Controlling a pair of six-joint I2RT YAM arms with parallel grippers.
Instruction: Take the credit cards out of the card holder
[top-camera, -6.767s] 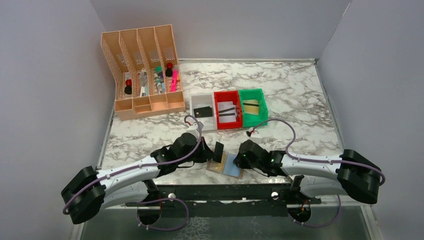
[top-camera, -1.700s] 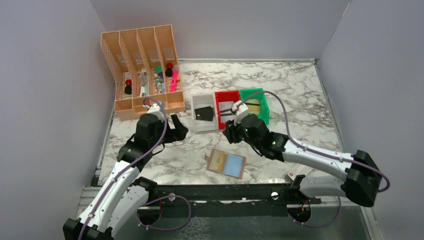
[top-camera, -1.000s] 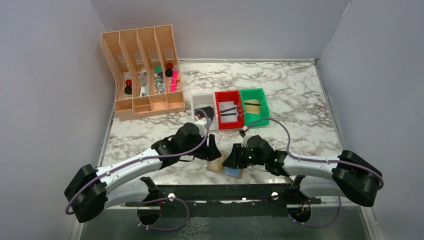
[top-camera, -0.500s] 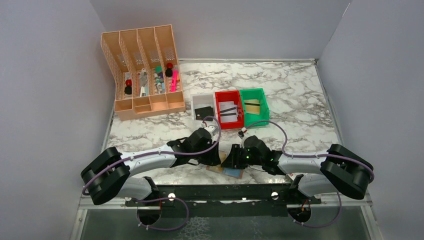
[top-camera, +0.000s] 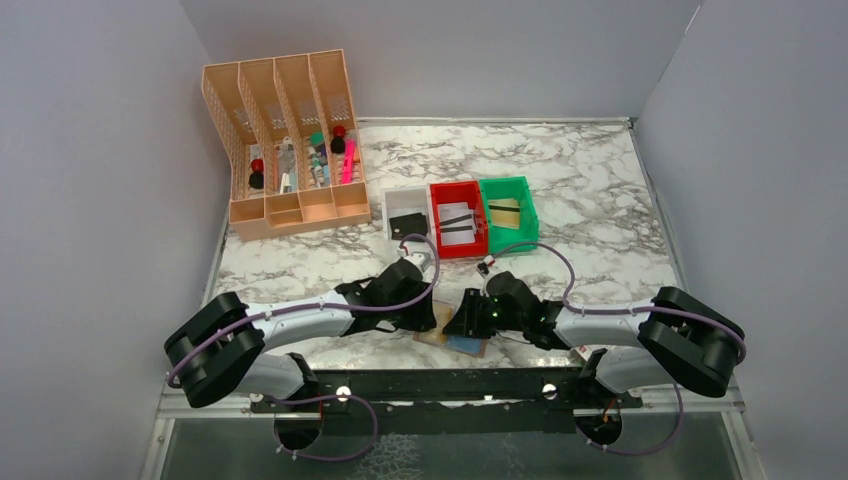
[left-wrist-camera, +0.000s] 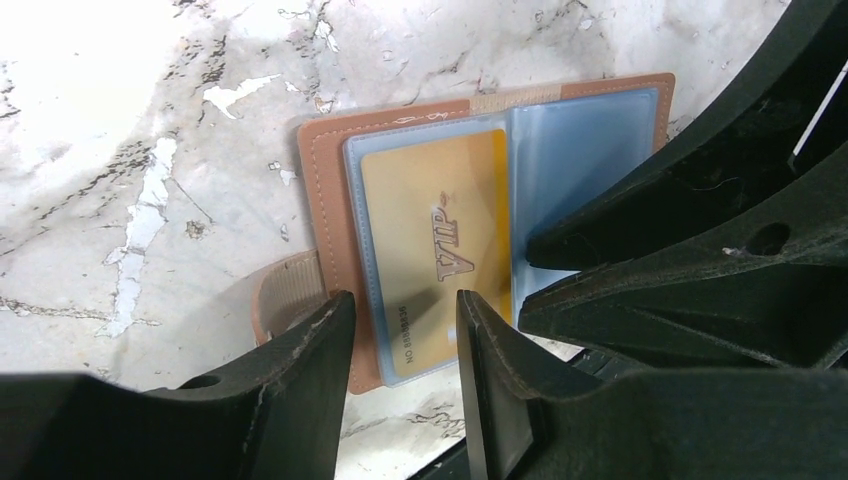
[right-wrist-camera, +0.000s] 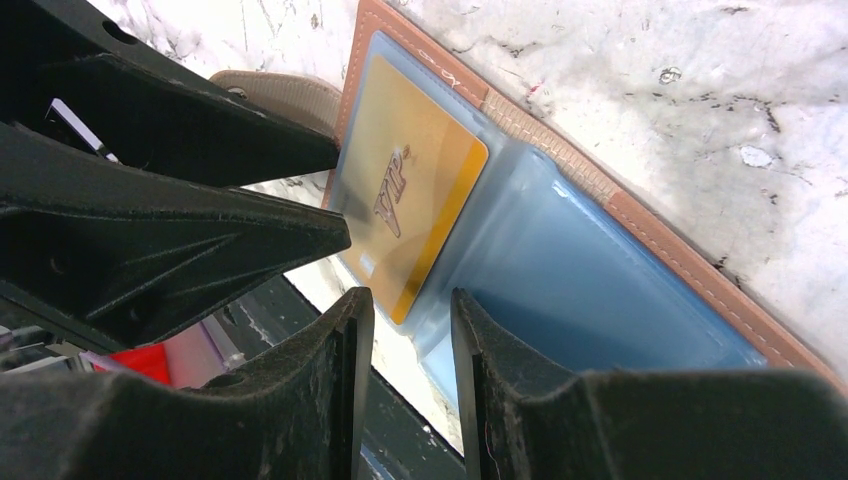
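Card holder (left-wrist-camera: 580, 150) open on table (left-wrist-camera: 150, 150), gold card (left-wrist-camera: 435, 230) inside; left fingers (left-wrist-camera: 295, 385) and right fingers (right-wrist-camera: 300, 400) part-open above it, empty

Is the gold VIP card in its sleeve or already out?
In: the gold card sits under the clear sleeve of the card holder, which lies spread open.

You had the top camera fixed high behind the arms, looking down and forward over the whole table (top-camera: 600, 190), so everything sat small and far off. Your left wrist camera looked past the left gripper (left-wrist-camera: 402, 310) down at the card holder (left-wrist-camera: 325, 200) from very close. Your right wrist camera did the same past the right gripper (right-wrist-camera: 408, 305) from the opposite side. Both wrist views shared the holder, its gold card (left-wrist-camera: 440, 230) and each other's gripper. The top view held that spot near the table's front edge.
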